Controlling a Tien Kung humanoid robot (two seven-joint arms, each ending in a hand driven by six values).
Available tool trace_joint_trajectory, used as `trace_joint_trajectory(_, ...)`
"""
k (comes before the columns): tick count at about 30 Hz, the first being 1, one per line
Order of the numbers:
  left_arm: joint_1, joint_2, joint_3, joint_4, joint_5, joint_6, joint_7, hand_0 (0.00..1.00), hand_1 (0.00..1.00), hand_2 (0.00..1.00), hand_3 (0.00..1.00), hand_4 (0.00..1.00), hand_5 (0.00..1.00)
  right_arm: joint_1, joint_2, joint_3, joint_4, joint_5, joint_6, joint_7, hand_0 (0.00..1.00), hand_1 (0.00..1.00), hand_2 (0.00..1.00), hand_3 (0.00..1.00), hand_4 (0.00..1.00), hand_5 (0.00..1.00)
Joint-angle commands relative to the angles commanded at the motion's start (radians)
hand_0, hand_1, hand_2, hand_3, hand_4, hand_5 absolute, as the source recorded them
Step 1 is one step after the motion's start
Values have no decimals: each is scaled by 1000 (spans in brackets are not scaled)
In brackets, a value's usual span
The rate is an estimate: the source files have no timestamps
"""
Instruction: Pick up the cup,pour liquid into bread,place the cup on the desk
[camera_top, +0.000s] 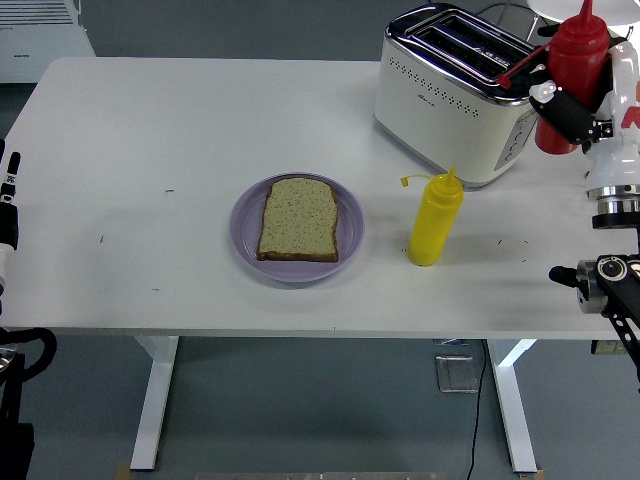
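The robot's right hand (585, 105) wraps its fingers (560, 110) around a glossy red plastic squeeze bottle (572, 70), lifted beside the cream-and-chrome toaster (462, 92). A speckled bread slice (299, 219) lies on a round lilac plate (245, 222) near a yellow squeeze bottle (434, 219) on the white table (180, 130).

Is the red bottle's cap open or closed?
Open. The red bottle, held up off the table in the right hand, has its cap hanging off to the side on a strap, leaving the nozzle bare.
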Motion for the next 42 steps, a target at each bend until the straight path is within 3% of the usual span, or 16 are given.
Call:
trace_joint_trajectory(3, 0, 0, -1, 0, 0, 0, 0, 807, 741, 730, 719, 488, 998, 55, -2, -46, -13, -124, -1, -65, 108, 233, 355, 484, 525, 150)
trace_joint_trajectory(9, 1, 0, -4, -1, 0, -1, -1, 807, 741, 730, 719, 488, 998, 164, -10, -159, -57, -378, 45, -180, 110, 236, 360, 487, 516, 146)
trace_joint_trajectory(14, 2, 0, -6, -1, 0, -1, -1, 806, 741, 730, 720, 488, 998, 239, -15, -231, -98, -591, 62, -227, 119, 243, 361, 486, 509, 145)
trace_joint_trajectory(22, 3, 0, -11, 0, -18, -5, -2, 806, 741, 730, 719, 488, 998, 346, -27, -286, -158, -896, 154, -270, 122, 252, 368, 487, 503, 149)
trace_joint_trajectory(26, 2, 0, -11, 0, -17, -6, -1, 806, 740, 728, 719, 487, 998, 388, -32, -307, -185, -965, 181, -278, 125, 254, 373, 488, 499, 150)
trace_joint_trajectory(33, 4, 0, -13, 0, -16, -5, -1, 806, 741, 728, 719, 486, 998, 429, -51, -344, -207, -965, 208, -295, 133, 257, 373, 490, 494, 154)
trace_joint_trajectory(37, 3, 1, -14, -1, -16, -5, -1, 806, 741, 728, 719, 486, 998, 454, -70, -437, -236, -965, 261, -320, 133, 257, 373, 490, 494, 154)
trace_joint_trajectory(42, 2, 1, -13, -1, -15, -6, 1, 806, 740, 728, 720, 487, 998, 464, -80, -493, -260, -965, 280, -335, 144, 266, 380, 493, 484, 163)
